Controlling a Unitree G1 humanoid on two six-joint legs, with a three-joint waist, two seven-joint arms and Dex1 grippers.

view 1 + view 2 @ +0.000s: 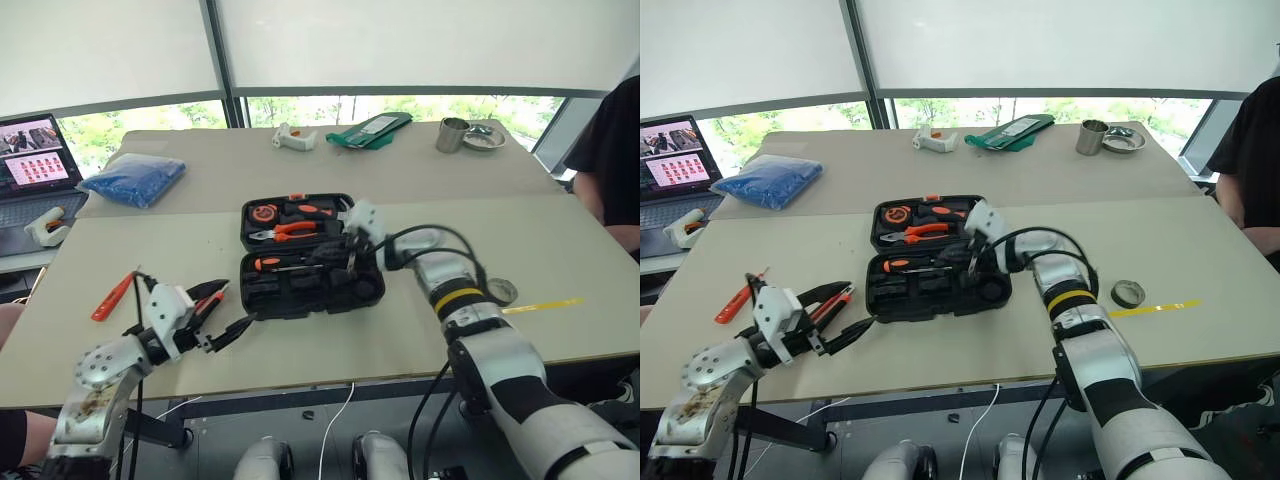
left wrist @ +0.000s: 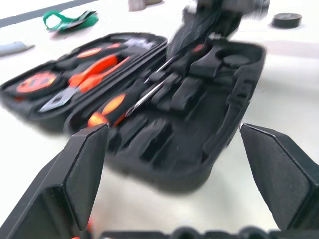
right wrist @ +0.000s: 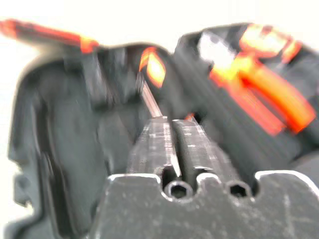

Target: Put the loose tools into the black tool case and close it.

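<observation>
Case open mid-bench, 1 screwdriver slotted, more tools still loose.

Black tool case (image 1: 310, 262) lies open flat at bench (image 1: 480, 215) centre, lid half at 12 o'clock, tray half at 6. Right gripper (image 1: 337, 254) sits over the tray on a screwdriver (image 1: 285, 263), fingers nearly together on its metal shaft in the right wrist view; held or just let go, cannot tell. Left gripper (image 1: 222, 312) at 8 o'clock of the case, jaws wide, empty. Slim orange driver (image 1: 113, 297) lies loose at 9 o'clock, tape roll (image 1: 1128, 293) at 3 o'clock. Judgement: tools are light, stiff, smooth-handled; pinch mid-handle. Case shell is rigid; push the lid's far edge to fold it.
</observation>
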